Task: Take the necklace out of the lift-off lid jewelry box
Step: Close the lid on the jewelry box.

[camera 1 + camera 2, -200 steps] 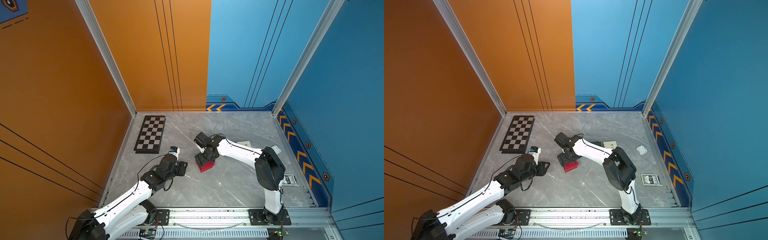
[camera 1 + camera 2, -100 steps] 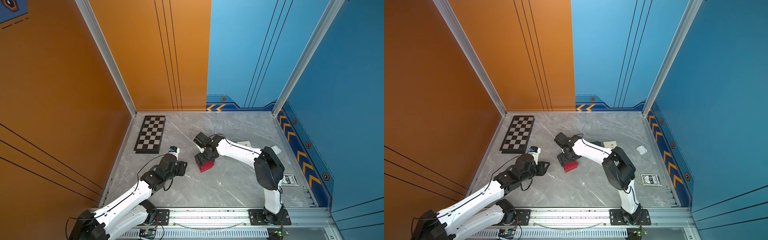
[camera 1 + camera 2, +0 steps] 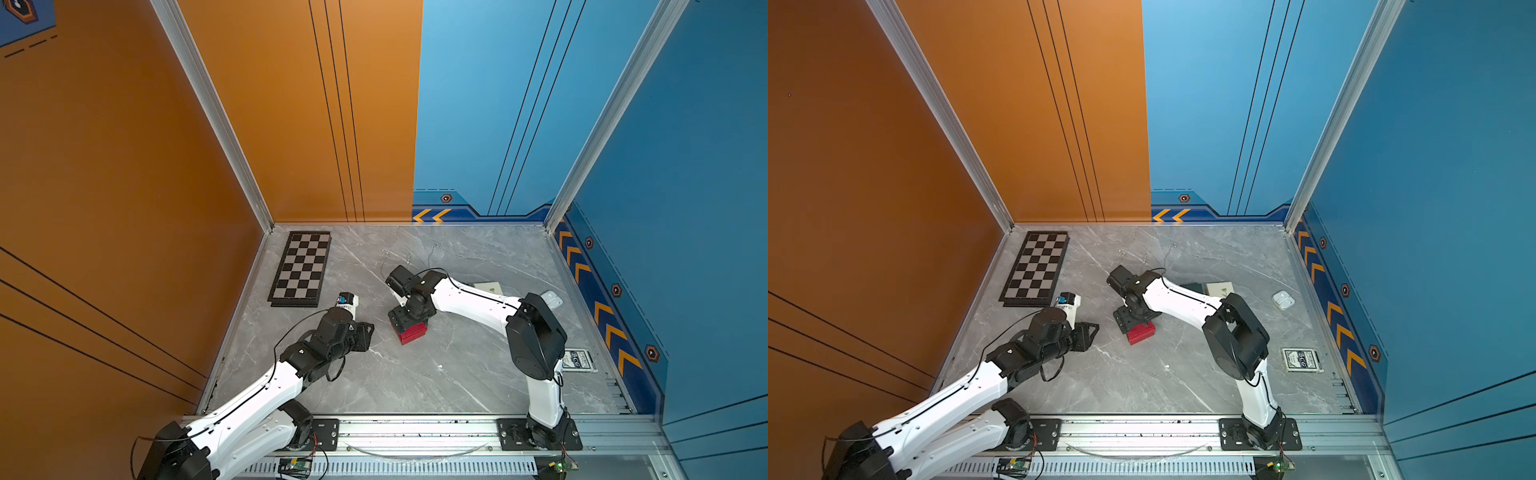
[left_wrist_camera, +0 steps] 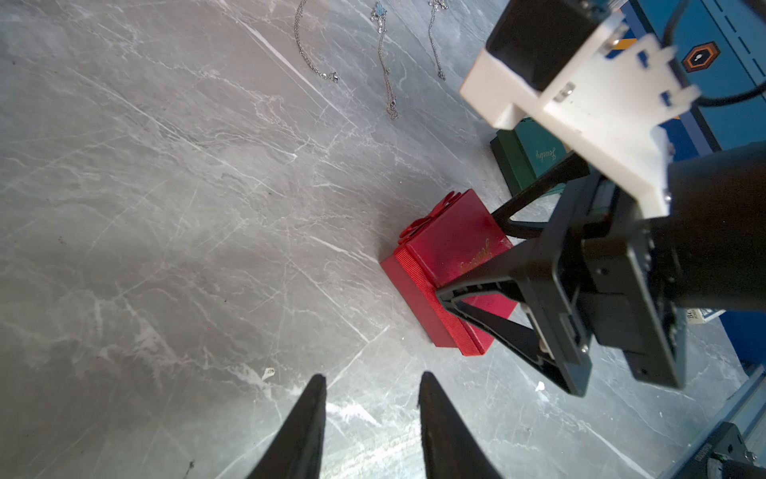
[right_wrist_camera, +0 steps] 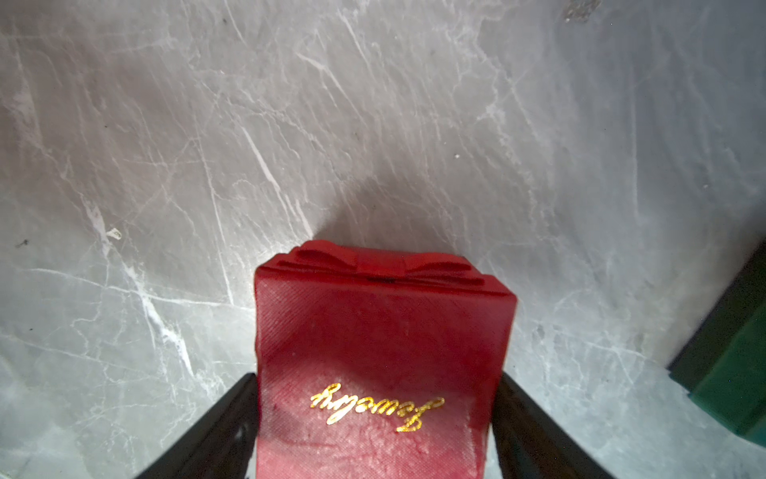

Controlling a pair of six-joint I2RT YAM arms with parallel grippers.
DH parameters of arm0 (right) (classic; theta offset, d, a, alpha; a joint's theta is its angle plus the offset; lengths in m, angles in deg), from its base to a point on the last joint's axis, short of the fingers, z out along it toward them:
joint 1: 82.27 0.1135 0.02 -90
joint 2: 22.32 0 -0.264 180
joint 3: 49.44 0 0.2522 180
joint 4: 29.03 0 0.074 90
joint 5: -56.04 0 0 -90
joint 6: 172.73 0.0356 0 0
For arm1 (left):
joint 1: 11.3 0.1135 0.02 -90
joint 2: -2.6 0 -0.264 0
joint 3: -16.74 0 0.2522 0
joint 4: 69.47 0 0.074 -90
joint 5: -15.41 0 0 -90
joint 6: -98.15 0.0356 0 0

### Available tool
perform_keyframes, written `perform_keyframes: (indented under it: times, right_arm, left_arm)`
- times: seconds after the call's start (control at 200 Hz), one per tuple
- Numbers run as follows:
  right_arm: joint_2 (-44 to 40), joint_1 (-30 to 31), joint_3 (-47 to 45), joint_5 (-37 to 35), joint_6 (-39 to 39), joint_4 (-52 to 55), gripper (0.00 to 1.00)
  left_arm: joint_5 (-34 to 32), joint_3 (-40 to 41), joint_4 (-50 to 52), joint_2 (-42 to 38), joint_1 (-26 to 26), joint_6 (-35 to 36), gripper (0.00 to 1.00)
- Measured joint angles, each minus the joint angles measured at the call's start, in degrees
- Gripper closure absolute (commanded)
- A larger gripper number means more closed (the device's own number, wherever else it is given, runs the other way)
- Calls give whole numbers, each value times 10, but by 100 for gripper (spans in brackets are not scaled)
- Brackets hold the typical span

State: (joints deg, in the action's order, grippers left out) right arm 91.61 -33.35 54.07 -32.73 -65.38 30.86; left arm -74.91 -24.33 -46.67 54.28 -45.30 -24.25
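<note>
Red jewelry box (image 5: 381,352): It sits flat on the grey table (image 3: 415,374), near the middle. The lid (image 4: 452,240) is still on, with the bow and gold word facing up.
Necklace: I cannot see it. I think it is shut inside the red box.
Right claw (image 5: 376,377): It comes down from above, with one finger at each side of the box. It is about to grasp the box, likely to pull the lid up.
Left claw (image 4: 371,379): Its fingers are apart with nothing between them. It points at the box from close by without touching, maybe to hold the bottom down.
Edges: The fingers are beside the plain sides, away from the bow.
Open room: There is bare table between the two claws. A green box (image 4: 526,157) sits near the red box. Three loose chains (image 4: 385,62) lie farther back. The chessboard (image 3: 301,270) is well apart.
</note>
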Motion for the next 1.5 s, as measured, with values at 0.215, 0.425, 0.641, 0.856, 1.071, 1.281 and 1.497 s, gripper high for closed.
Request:
perform_keyframes:
  times: [0.215,0.425,0.641,0.856,1.071,1.281,1.497]
  right_arm:
    - [1,2,0,-9,0,2,16]
    - [4,3,0,-19,0,4,16]
    - [7,7,0,-33,0,4,17]
    - [7,7,0,-35,0,4,16]
    - [7,7,0,-34,0,4,16]
    - [7,7,0,-33,0,4,16]
    - [5,5,0,-21,0,4,16]
  left_arm:
    - [4,0,0,0,2,0,61]
    - [4,0,0,0,3,0,61]
    - [6,0,0,0,4,0,61]
    - [6,0,0,0,6,0,61]
    - [6,0,0,0,6,0,61]
    - [6,0,0,0,6,0,61]
    - [6,0,0,-1,7,0,61]
